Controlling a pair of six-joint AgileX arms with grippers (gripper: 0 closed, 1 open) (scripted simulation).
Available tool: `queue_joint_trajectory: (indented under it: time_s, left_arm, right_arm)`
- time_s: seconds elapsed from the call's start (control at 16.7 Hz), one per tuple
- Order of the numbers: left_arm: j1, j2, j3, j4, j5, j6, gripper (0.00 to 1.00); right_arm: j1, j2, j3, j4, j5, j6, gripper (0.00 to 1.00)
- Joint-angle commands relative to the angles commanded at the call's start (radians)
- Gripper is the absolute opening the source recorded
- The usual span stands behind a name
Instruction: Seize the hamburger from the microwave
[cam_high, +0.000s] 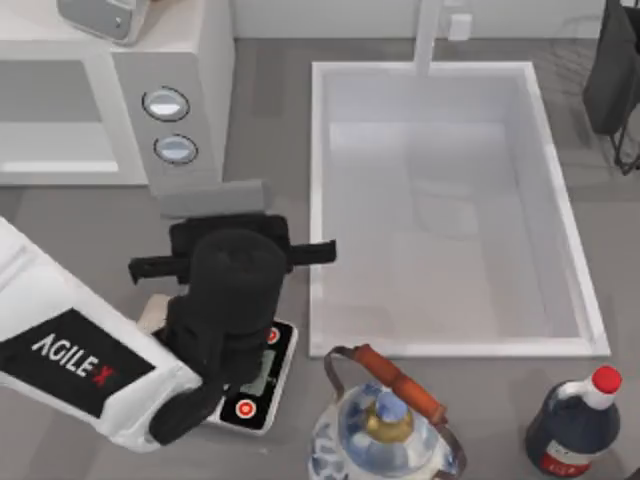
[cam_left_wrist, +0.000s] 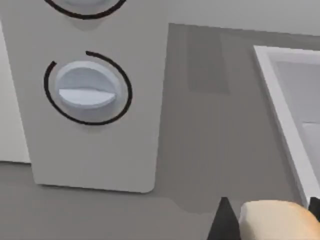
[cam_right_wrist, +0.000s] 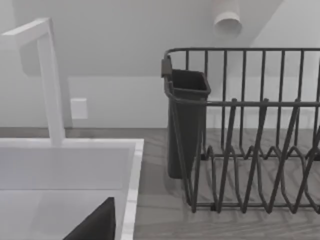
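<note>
The white microwave (cam_high: 190, 60) stands at the back left, its two round dials (cam_high: 166, 103) on the side panel facing me. My left gripper (cam_high: 228, 232) hovers just in front of that panel, outside the cavity. In the left wrist view the left gripper (cam_left_wrist: 270, 222) is shut on the hamburger (cam_left_wrist: 277, 220), a pale tan bun sitting between the black fingertips (cam_left_wrist: 225, 222). The lower dial (cam_left_wrist: 87, 90) lies ahead of it. From above, the gripper body hides the hamburger. A dark part of my right gripper (cam_right_wrist: 95, 225) shows over the sink's near corner.
A flat silver scale (cam_high: 255, 385) with red buttons lies under the left arm. A white sink (cam_high: 320, 200) fills the middle. A kettle (cam_high: 385, 425) and a dark bottle (cam_high: 575, 425) stand at the front. A black dish rack (cam_right_wrist: 250, 130) is at the back right.
</note>
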Motion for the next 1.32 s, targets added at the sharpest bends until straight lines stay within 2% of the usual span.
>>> queue_joint_trajectory:
  time_s: [0.18, 0.48, 1.26, 1.32]
  left_arm:
    - [-0.012, 0.095, -0.067, 0.073, 0.030, 0.005, 0.00]
    - [-0.013, 0.107, -0.078, 0.083, 0.036, 0.006, 0.00]
    - [-0.013, 0.107, -0.078, 0.083, 0.036, 0.006, 0.98]
    - [-0.013, 0.107, -0.078, 0.083, 0.036, 0.006, 1.00]
  right_arm:
    - [0.000, 0.000, 0.000, 0.000, 0.000, 0.000, 1.00]
    - [0.000, 0.000, 0.000, 0.000, 0.000, 0.000, 1.00]
    - [0.000, 0.000, 0.000, 0.000, 0.000, 0.000, 1.00]
    - [0.000, 0.000, 0.000, 0.000, 0.000, 0.000, 1.00]
